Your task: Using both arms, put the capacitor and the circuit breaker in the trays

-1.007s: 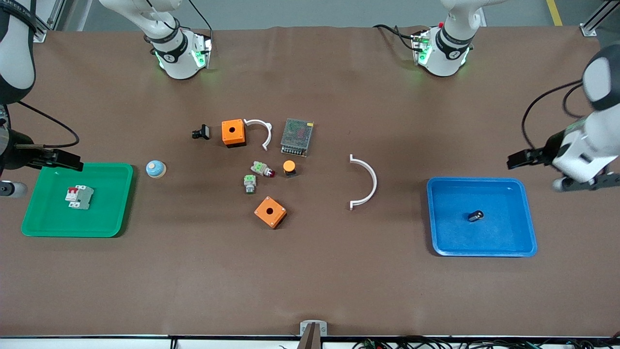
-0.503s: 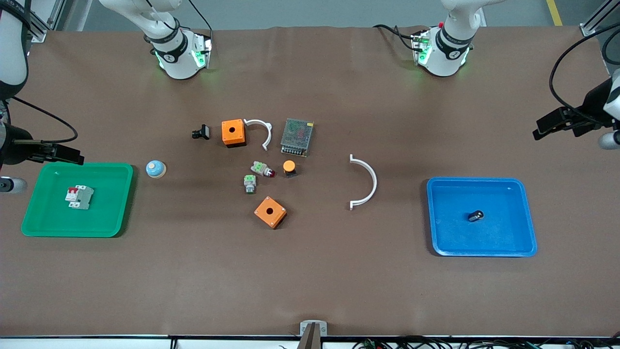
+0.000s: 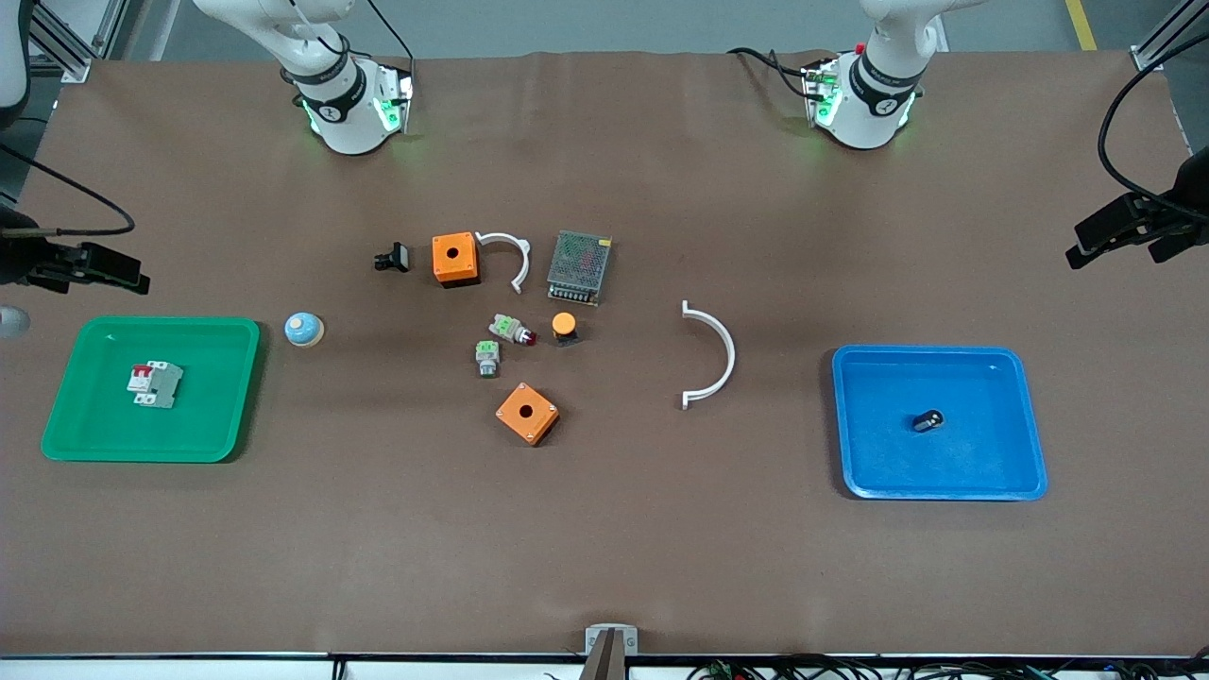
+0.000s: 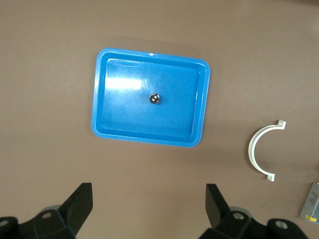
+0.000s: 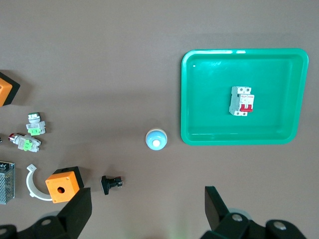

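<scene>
The capacitor [image 3: 928, 420], a tiny black cylinder with a silvery end, lies in the blue tray [image 3: 945, 351] at the left arm's end; the left wrist view shows it [image 4: 155, 98] in that tray [image 4: 99, 99]. The circuit breaker [image 3: 156, 384], white-grey with red levers, lies in the green tray [image 3: 170, 323] at the right arm's end, also in the right wrist view [image 5: 241, 101]. My left gripper [image 3: 1119, 241] is open and empty, high over the table's end, apart from the blue tray [image 4: 148, 206]. My right gripper [image 3: 113, 274] [image 5: 148, 209] is open and empty, high beside the green tray.
In the table's middle lie two orange boxes [image 3: 455, 259] [image 3: 527, 413], a mesh power supply [image 3: 579, 267], two white curved clips [image 3: 510, 255] [image 3: 713, 354], push-button parts [image 3: 486, 359], an orange-capped button [image 3: 564, 326] and a black clip part [image 3: 392, 257]. A blue-white knob [image 3: 304, 329] sits beside the green tray.
Both grippers have drawn up and away from their trays toward the table's ends, empty. The capacitor and the circuit breaker have stayed in their trays.
</scene>
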